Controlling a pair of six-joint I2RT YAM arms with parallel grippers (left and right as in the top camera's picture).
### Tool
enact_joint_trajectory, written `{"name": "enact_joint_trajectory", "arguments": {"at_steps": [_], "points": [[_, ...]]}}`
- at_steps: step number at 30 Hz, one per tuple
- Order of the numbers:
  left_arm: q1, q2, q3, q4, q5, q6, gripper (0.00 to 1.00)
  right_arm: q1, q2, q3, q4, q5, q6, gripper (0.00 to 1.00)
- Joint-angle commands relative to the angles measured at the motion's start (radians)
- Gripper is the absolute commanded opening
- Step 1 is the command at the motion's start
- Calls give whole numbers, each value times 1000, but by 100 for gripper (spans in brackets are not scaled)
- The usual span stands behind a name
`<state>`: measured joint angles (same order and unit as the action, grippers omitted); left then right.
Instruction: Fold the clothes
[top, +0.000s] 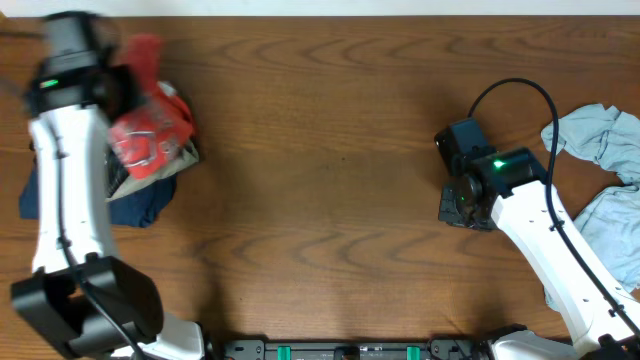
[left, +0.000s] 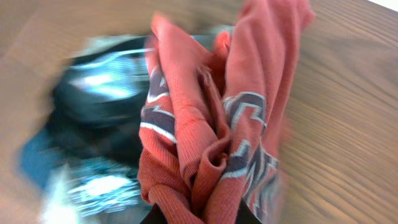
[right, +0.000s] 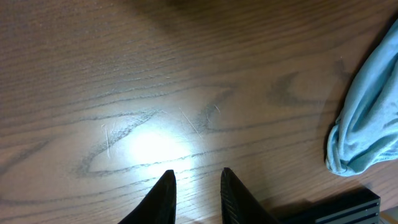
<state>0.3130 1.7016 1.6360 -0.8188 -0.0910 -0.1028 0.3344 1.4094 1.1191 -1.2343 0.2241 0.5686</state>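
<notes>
Coral-red T-shirt (top: 150, 135) with white block lettering is held as a crumpled bunch by the left gripper (left: 200, 218). Its 2 fingers are clenched on a thick wad of the cloth, and folds rise straight out from between the fingertips to fill the left wrist view. Beyond the fingers, a dark navy garment (top: 140, 205) lies in a heap on the wooden table (top: 330, 150). From overhead the red bunch overlaps its top edge, but whether the 2 touch cannot be told. The left wrist view is smeared with blur, so it is unclear which part of the shirt is pinched.

The right gripper (right: 198, 186) sits low over bare wood, its 2 fingers slightly parted with nothing between them. A pale grey-blue shirt (right: 367, 124) lies crumpled to the right of those fingertips, near but not touching.

What could go wrong, as a judgement:
- The grip seems to catch several layers at once, so the shirt may land as a twisted lump instead of spreading flat, leaving no clean fold to make.
- Cloth trailing under the fingers may snag the navy garment and drag it along.
- A fast swing could slip the wad out from between the fingertips.
- The right fingers are well apart from the red shirt, so only 1 hold steadies it.
</notes>
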Motion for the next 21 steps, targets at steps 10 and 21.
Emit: {"name": "enact_joint_trajectory", "arguments": {"at_steps": [10,21], "points": [[337,74,-3,-93,66,-225,56,-9,-9,13,0,11,-28,23],[355,53,-2,-89,262,-225,98,-9,-9,13,27,11,-28,42]]}}
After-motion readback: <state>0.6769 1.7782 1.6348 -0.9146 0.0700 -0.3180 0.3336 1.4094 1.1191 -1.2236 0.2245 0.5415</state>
